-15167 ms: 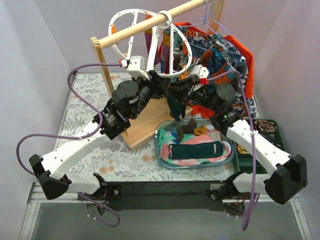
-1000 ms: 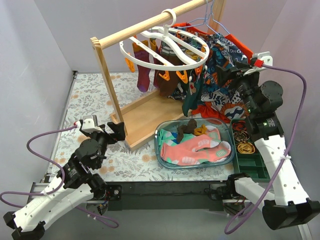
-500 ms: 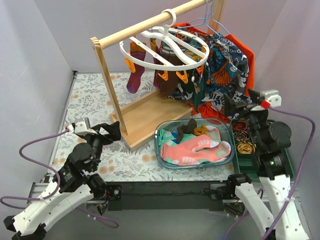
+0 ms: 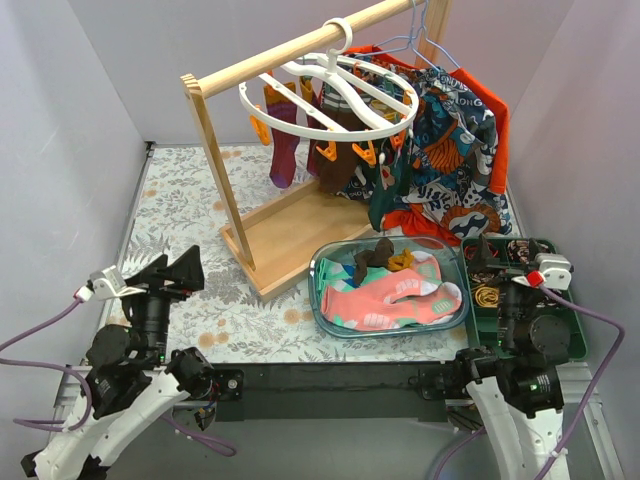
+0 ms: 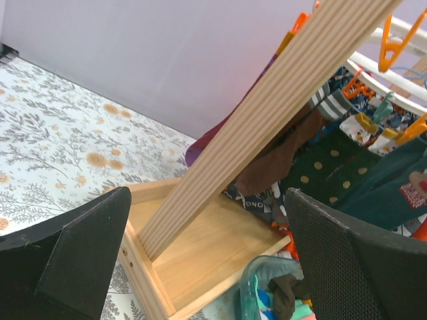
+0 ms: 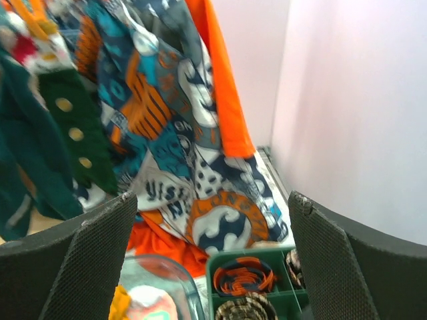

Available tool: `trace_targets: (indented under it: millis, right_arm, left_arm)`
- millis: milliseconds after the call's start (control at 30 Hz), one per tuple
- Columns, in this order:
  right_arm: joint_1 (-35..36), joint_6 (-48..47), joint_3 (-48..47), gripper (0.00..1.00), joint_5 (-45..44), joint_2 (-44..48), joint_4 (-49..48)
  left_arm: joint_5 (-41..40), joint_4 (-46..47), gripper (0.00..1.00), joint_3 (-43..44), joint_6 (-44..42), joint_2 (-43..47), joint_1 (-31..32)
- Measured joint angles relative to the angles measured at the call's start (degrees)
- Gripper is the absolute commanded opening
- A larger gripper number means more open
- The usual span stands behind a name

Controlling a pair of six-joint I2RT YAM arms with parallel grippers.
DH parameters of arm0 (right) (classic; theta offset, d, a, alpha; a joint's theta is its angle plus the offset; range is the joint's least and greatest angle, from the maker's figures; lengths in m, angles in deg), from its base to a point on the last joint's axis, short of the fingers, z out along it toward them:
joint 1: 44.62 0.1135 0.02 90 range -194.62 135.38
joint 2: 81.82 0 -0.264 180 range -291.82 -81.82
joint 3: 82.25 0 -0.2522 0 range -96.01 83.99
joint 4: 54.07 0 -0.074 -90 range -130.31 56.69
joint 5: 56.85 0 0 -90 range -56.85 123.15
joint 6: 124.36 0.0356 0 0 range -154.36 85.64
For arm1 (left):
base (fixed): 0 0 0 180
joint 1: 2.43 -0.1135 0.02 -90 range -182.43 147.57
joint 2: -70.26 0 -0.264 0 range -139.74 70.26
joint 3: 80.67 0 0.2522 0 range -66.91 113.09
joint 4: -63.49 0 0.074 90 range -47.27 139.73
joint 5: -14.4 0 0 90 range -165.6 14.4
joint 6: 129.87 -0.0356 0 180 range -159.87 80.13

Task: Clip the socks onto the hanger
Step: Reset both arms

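The dotted green sock (image 4: 385,200) hangs pegged under the white ring hanger (image 4: 300,134) on the wooden rail (image 4: 280,55), its long axis vertical and toe towards the worktop. Both arms have just pulled back to the near edge. The left gripper (image 5: 207,197) and right gripper (image 6: 213,200) have fingers spread and empty, so this clipping looks done. More socks wait in the tub (image 4: 320,290).
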Motion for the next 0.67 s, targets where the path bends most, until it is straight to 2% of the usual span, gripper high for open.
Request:
trace_targets:
  millis: [333, 667]
  right_arm:
    - [0.0, 0.0, 7.1, 0.98, -3.4, 2.7, 2.2]
    - [0.0, 0.0, 9.3, 0.98, -3.3, 2.7, 2.1]
  left_arm:
    - [-1.4, -0.8, 0.98, -1.0, -1.4, 0.8, 0.0]
    - [-1.7, -0.8, 0.98, -1.0, -1.5, 0.8, -0.1]
